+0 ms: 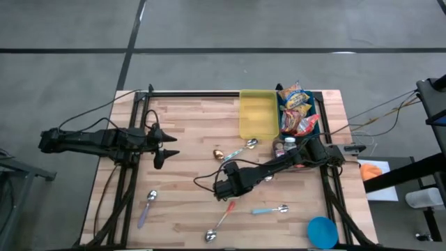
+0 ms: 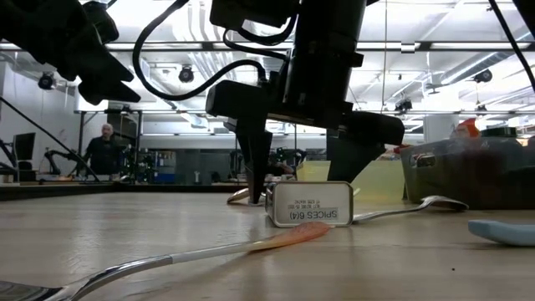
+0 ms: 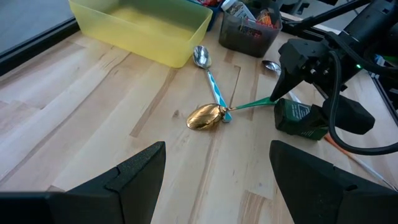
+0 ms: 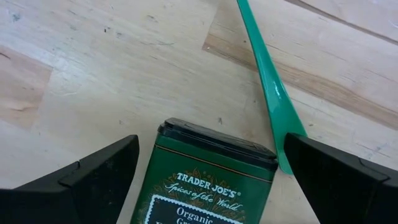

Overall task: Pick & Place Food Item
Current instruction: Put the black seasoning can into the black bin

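Two arms are over the table: the left gripper (image 1: 169,146) waits at centre left of the high view, fingers spread and empty. The right gripper (image 1: 224,189) straddles the green spice tin (image 4: 208,183) just below centre, fingers wide, not yet clenched. The tin looks rigid, light and slick; its flat sides suit a grip. Its lower half is cut off from sight. A green spoon (image 4: 272,93) lies just beside it.

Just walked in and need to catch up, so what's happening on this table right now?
The right gripper is down at the middle of the table, fingers open on either side of a green spice tin, not yet closed on it. A green-handled spoon lies beside the tin. The left gripper waits open at the table's left side.
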Controlling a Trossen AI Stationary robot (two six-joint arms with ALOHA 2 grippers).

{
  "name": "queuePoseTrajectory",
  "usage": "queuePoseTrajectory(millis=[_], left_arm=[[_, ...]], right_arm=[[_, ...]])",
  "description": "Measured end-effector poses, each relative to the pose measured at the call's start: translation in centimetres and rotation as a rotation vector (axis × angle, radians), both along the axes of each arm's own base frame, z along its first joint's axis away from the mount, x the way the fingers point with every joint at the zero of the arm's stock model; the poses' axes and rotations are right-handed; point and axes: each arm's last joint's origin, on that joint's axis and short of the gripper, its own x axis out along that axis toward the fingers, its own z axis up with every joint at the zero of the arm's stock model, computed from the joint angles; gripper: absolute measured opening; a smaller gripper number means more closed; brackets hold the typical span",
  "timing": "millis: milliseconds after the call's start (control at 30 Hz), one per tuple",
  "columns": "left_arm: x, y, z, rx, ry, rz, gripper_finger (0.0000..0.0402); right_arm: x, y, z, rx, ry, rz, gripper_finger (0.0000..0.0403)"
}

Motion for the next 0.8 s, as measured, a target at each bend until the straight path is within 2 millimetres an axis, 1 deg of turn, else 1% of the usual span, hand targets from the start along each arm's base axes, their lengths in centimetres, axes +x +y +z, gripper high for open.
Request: queuePoseTrajectory(millis=[100,300,400,500,667,800], left_arm=[[0.00,0.00,0.00,0.000,0.000,0.000,0.0290],[0.00,0.00,0.00,0.000,0.000,0.000,0.0290],[0.00,0.00,0.00,0.000,0.000,0.000,0.0290],[0.00,0.00,0.00,0.000,0.000,0.000,0.0290],[0.00,0.00,0.00,0.000,0.000,0.000,0.0290],[0.00,0.00,0.00,0.000,0.000,0.000,0.0290]], right_arm=[[-0.06,-0.03,0.00,-0.004,0.005,-0.006,0.0375],[-0.23,-0.13,-0.01,-0.021,0.015,-0.024,0.0305],[-0.25,-0.15,0.01,-0.025,0.014,-0.028,0.0285],[-0.24,-0.14,0.02,-0.025,0.014,-0.028,0.0281],[-0.24,-0.14,0.02,-0.024,0.013,-0.027,0.0294],[-0.24,-0.14,0.02,-0.023,0.014,-0.027,0.0295]])
